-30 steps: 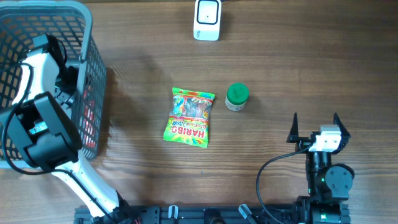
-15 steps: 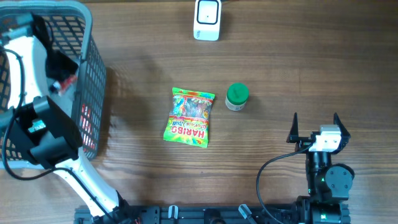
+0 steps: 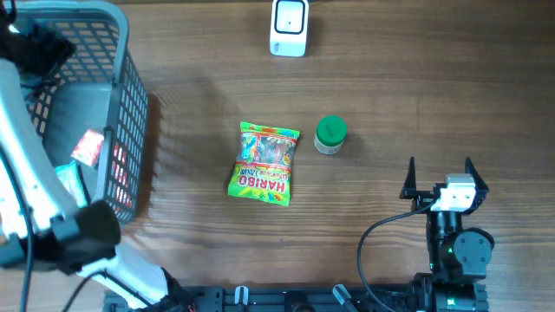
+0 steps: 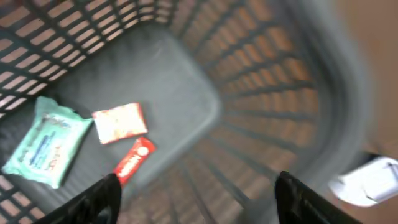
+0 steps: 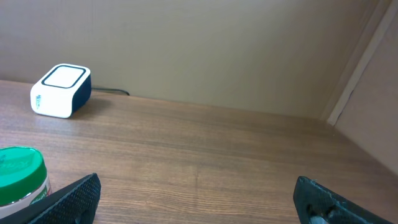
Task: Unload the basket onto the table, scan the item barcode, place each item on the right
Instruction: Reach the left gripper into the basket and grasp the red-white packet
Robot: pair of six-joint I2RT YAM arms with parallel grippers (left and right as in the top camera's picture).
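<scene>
Nothing has been scanned yet, as far as the pictures show, because no hand has an item in it. The left gripper (image 4: 196, 180) hangs over the basket (image 3: 121, 52) on the left, with its two fingers wide apart and nothing between them. Down in the basket lie a green and white pack (image 4: 46, 149), an orange and white packet (image 4: 120, 122) and a red bar (image 4: 132, 160), so the item to scan is likely one of these. The right gripper (image 3: 439, 169) waits near the front on the right, wide open and empty too. The white scanner (image 3: 289, 28) sits at the far edge of the table (image 3: 416, 87), well apart from the basket. What is left is almost all of the job: pick up an item, carry it to the scanner and show its barcode. Only the left wrist view shows all three things in the basket, since the arm hides part of it from above. Only the overhead view shows the bag of sweets (image 3: 263, 163) in the middle of the table. The right wrist view shows the jar with a green lid (image 5: 18, 171) and the side of the scanner.
</scene>
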